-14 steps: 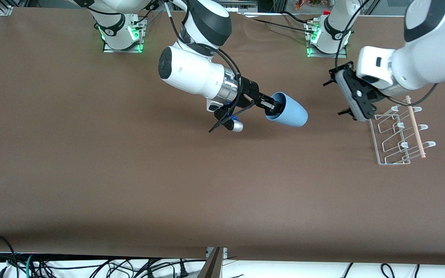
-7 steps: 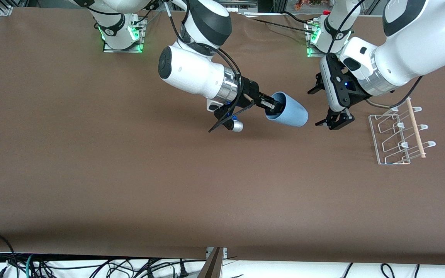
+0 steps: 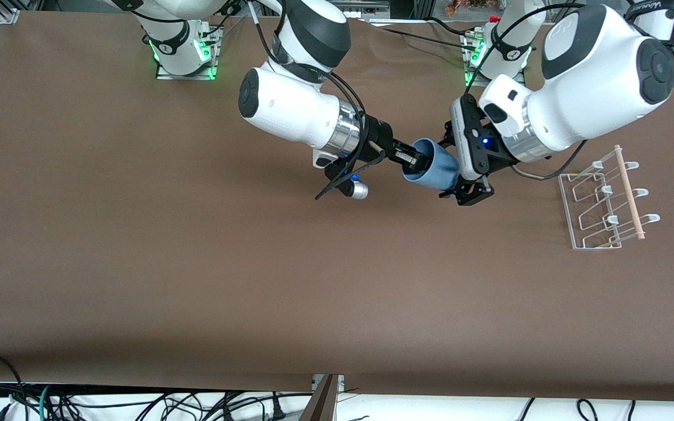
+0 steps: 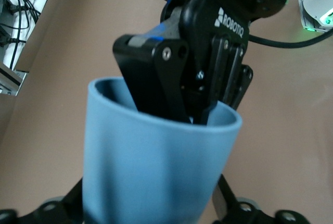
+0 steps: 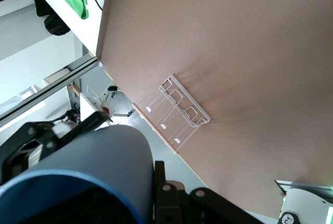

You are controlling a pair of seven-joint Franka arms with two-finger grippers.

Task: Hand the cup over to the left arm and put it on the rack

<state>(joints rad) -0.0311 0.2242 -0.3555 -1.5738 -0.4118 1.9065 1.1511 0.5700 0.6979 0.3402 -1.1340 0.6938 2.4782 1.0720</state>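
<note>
The light-blue cup [image 3: 432,167] hangs tilted on its side in the air over the table, between the two arms. My right gripper [image 3: 411,158] is shut on its rim, with one finger inside the mouth. My left gripper [image 3: 453,169] is open around the cup's closed end, one finger on each side. In the left wrist view the cup [image 4: 156,161] fills the space between my left gripper's [image 4: 151,209] fingers, with a small gap on one side. In the right wrist view the cup [image 5: 99,153] sits in my right gripper [image 5: 141,199]. The white wire rack [image 3: 603,202] stands toward the left arm's end.
A light wooden rod [image 3: 629,193] lies across the rack's prongs. The rack also shows in the right wrist view [image 5: 179,110]. The brown table [image 3: 255,263] extends widely toward the front camera. Cables lie past the table's front edge.
My left arm has swung from over the rack toward the cup, and its open fingers now straddle the cup's closed end. My right arm and the cup have stayed still.
</note>
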